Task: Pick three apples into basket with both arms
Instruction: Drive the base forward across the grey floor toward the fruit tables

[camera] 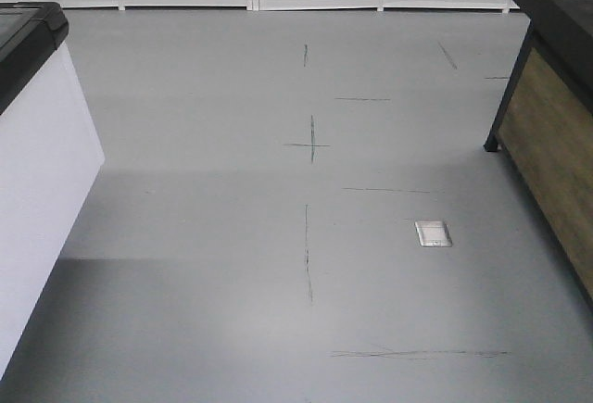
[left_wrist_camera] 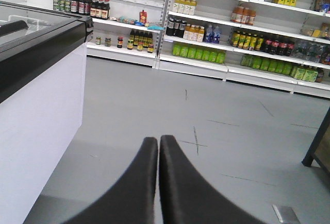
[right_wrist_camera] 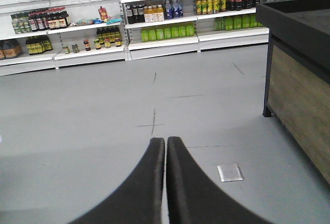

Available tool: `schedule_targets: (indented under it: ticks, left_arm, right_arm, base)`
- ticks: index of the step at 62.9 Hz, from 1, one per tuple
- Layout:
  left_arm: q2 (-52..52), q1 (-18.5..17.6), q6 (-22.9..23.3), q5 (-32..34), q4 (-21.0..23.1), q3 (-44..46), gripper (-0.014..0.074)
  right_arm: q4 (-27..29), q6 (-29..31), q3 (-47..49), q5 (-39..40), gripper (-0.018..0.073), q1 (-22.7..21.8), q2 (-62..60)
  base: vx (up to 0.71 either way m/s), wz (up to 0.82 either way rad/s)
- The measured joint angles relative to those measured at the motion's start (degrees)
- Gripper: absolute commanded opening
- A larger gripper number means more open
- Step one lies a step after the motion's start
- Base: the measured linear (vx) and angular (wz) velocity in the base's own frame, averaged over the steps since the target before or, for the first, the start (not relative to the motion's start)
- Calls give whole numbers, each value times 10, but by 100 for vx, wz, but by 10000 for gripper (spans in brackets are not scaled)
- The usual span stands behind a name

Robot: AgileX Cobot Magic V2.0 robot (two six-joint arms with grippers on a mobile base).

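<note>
Both jaws together, above floor (camera: 185, 236).

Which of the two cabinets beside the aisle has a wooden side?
The cabinet on the right: brown wood panel, black frame. The left cabinet has a plain white side.

Bright, flat light from overhead, no hard shadows. Just a soft darker band on the floor (camera: 185, 329) by the white freezer (camera: 37, 190), lower left of the front view, plus a pale sheen bottom centre. Milky glare on the freezer lid (left_wrist_camera: 31, 28) in the left wrist view. Up close, left gripper (left_wrist_camera: 158, 139) and right gripper (right_wrist_camera: 165, 140) plain black blurs. Slightly soft on the shelves (left_wrist_camera: 232, 38), labels unreadable.
</note>
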State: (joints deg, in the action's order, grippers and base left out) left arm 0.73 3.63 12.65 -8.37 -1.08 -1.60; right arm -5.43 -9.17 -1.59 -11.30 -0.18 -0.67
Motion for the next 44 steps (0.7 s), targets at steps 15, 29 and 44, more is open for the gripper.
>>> schedule_targets:
  ticks: [15,29,44]
  left_arm:
    - [0,0,0,0,0,0,-6]
    - [0,0,0,0,0,0,-6]
    - [0,0,0,0,0,0,-6]
  right_arm:
    - [0,0,0,0,-5,0,0]
    - [0,0,0,0,-5,0,0]
    - [0,0,0,0,-5,0,0]
  base:
    - [0,0]
    - [2,0]
    - [6,0]
